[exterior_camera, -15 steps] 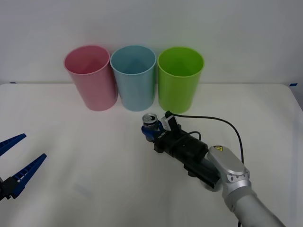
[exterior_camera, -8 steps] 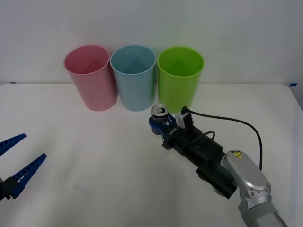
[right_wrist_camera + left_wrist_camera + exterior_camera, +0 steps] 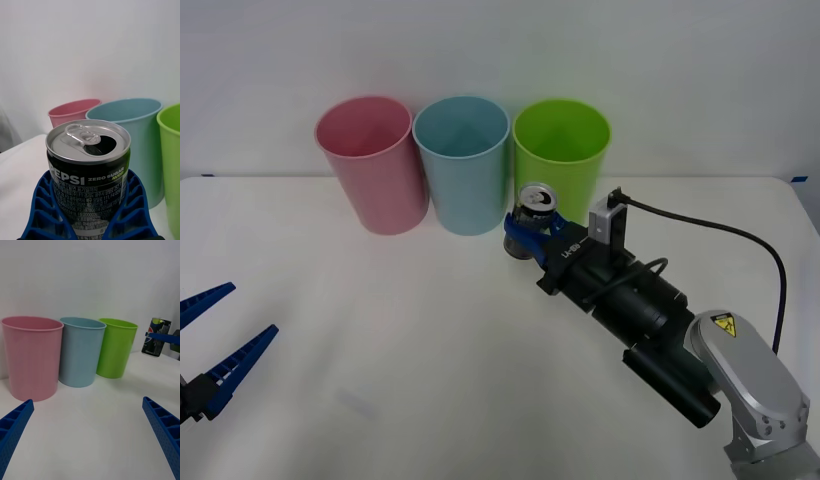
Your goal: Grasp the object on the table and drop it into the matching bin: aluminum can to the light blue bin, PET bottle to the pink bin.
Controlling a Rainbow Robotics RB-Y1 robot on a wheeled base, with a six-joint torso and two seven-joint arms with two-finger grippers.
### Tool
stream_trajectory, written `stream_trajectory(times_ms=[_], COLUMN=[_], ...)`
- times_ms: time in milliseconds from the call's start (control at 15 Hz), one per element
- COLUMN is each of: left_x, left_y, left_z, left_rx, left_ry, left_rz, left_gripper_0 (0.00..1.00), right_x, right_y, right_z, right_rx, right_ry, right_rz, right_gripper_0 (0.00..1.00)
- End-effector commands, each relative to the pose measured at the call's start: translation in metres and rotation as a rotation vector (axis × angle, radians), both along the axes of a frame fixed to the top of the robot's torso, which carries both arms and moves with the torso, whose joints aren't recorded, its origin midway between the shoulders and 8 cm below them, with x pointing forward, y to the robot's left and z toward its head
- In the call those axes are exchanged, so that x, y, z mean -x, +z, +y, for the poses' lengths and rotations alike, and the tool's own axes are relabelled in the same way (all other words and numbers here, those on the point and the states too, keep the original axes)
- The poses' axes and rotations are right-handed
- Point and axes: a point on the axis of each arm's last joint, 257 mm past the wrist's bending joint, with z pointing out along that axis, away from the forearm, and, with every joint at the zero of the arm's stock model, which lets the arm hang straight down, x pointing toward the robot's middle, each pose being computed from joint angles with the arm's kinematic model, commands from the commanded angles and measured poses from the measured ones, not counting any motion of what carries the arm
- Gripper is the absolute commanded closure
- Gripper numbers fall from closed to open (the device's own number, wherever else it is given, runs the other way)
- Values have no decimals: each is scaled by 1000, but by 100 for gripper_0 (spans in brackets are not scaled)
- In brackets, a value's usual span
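Blue fingers (image 3: 48,213) of right gripper (image 3: 530,232) clamped on aluminum can (image 3: 535,203), upright, lifted above table (image 3: 380,330), just before light blue bin (image 3: 463,163) and lime green bin (image 3: 560,165); left gripper (image 3: 215,350) spread apart, raised at table's left.

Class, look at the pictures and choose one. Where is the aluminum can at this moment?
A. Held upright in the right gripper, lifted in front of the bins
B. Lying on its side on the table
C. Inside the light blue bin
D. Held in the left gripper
A: the right gripper is shut on the aluminum can, upright and off the table.
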Motion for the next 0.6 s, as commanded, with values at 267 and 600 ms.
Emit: stream_trajectory(times_ms=[267,600], left_x=[0,0], left_y=[0,0], left_z=[0,0], left_rx=[0,0], left_ry=[0,0], left_rz=[0,0], left_gripper_0=[0,0], right_x=[-1,-22], right_y=[50,89], right_z=[-10,-12], right_rx=[-38,-39], right_ry=[7,-4], right_rz=[-48,-89], right_gripper_0=[100,100])
